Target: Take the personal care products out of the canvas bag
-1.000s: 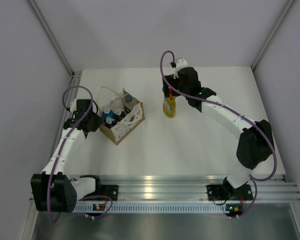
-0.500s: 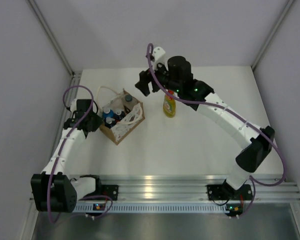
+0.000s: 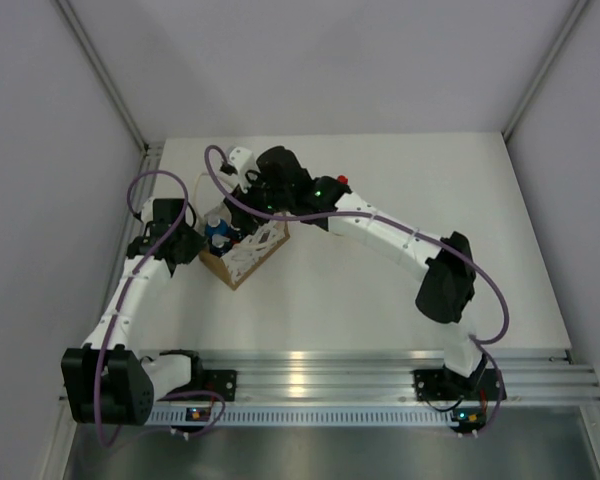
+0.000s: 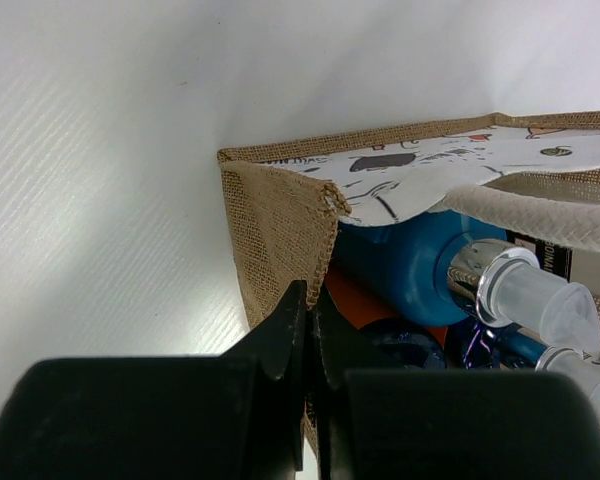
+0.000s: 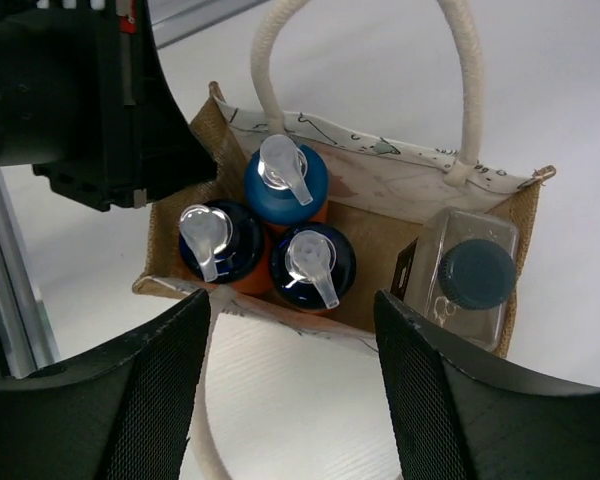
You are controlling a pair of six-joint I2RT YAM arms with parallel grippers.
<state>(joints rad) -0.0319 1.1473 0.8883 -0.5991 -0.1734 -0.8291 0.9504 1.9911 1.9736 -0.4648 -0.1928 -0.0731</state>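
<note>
The tan canvas bag (image 3: 242, 255) stands left of the table's middle. My left gripper (image 3: 187, 243) is shut on its left rim; in the left wrist view the jaws (image 4: 312, 300) pinch the burlap edge (image 4: 275, 225) beside a blue bottle (image 4: 410, 265). My right gripper (image 3: 248, 195) hovers open and empty above the bag (image 5: 520, 220). Below its fingers (image 5: 292, 300) three orange-and-blue bottles (image 5: 285, 185) (image 5: 218, 245) (image 5: 312, 262) and the flat whitish bottle (image 5: 470, 280) stand inside. Of the yellow bottle only the red cap (image 3: 342, 181) shows behind the right arm.
The bag's white cord handles (image 5: 460, 80) arch up beside the right gripper's fingers. The left gripper's body (image 5: 80, 100) sits close at the bag's corner. The white table (image 3: 380, 290) ends at a metal rail (image 3: 300, 375) in front; walls stand on three sides.
My right gripper has left the yellow bottle standing on the table and swung left, over the bag. The left arm and the bag have not moved.
</note>
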